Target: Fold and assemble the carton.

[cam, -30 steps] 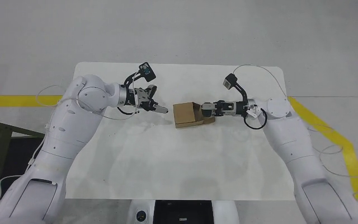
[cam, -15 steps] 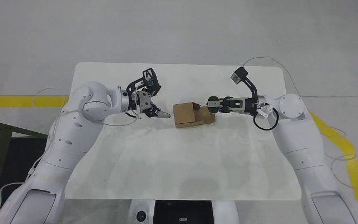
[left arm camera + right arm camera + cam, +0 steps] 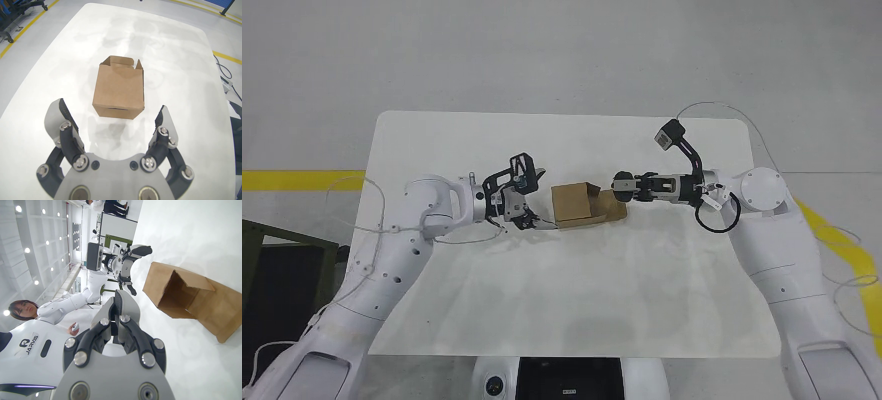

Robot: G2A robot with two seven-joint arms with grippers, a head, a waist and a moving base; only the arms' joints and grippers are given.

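A brown carton (image 3: 576, 204) lies on its side at the middle of the white table (image 3: 562, 290). Its closed end faces my left gripper (image 3: 113, 111), and its open end with loose flaps (image 3: 213, 313) faces the right one. The left gripper (image 3: 534, 222) stands open just short of the carton's closed end (image 3: 118, 112), touching nothing. My right gripper (image 3: 116, 296) is shut with nothing between its fingers. It hovers well above the flap lying on the table (image 3: 610, 207).
The table's edges are far from the carton on all sides. A yellow floor line (image 3: 302, 180) runs past the table. Cables (image 3: 712, 110) loop off the right arm. A person holding a small controller (image 3: 75, 326) stands behind the robot.
My left arm has swung forward and toward the carton, bringing its open gripper up to the closed end. The right gripper drew back slightly and has held still since.
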